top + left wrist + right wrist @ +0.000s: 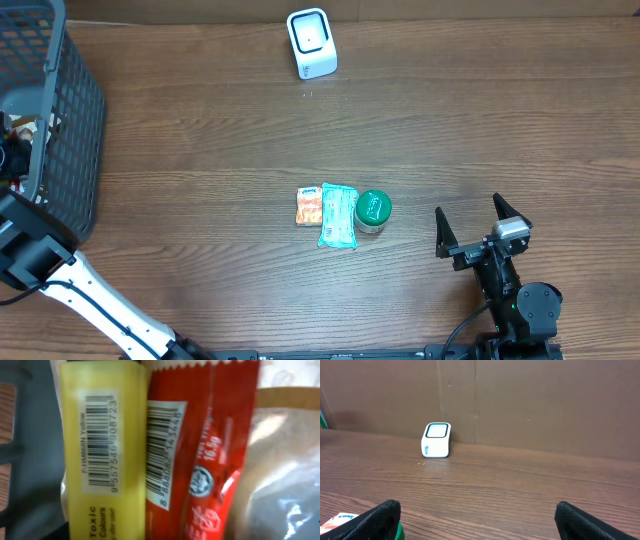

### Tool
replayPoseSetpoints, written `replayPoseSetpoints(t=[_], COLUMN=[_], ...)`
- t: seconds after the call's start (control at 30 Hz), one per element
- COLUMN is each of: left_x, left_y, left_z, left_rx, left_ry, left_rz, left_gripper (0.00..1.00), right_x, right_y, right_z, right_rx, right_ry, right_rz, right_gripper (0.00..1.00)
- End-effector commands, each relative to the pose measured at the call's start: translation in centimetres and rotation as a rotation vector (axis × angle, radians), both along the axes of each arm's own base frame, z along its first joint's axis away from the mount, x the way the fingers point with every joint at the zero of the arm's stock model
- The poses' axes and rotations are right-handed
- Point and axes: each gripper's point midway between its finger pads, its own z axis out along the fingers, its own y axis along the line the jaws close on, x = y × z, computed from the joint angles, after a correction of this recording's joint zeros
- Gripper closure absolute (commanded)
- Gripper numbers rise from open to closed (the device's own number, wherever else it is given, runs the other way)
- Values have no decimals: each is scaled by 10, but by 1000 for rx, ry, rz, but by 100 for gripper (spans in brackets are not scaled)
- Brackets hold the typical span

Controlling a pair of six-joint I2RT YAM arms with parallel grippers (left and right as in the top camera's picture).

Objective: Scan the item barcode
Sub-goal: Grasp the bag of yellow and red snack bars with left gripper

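Well, the left pincer (pixel 12 155) is down in the basket (pixel 70 110) at the upper left, and I cannot tell how its jaws stand. Its camera is hard up against a yellow highlighter (pixel 100 450) and a red packet (pixel 200 435), touching side by side, barcodes showing. It may pinch both, or the slick packet may slip. The basket wall could snag a lift. The scanner (pixel 311 42) sits well apart at top centre. Mid-worktop (pixel 200 130) lie an orange packet (pixel 309 206), a teal packet (pixel 338 215) and a jar (pixel 373 210). The right pincer (pixel 468 205) hangs apart, empty.
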Motion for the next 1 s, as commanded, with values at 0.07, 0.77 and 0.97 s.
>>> replayPoseSetpoints(t=[0.07,0.77,0.97], left_x=[-9,24,15], left_y=[-20,-28,-49], left_z=[-45,146,259], left_rx=[-93,4,142], left_ry=[88,-316,-499], left_rz=[11,151,213], left_gripper=[53,86,85], right_x=[0,0,0], right_y=[1,1,1], right_z=[-2,-2,-2], right_rx=[-4,-4,-4], right_ry=[-4,-4,-4], right_rz=[3,3,3], right_gripper=[0,0,0])
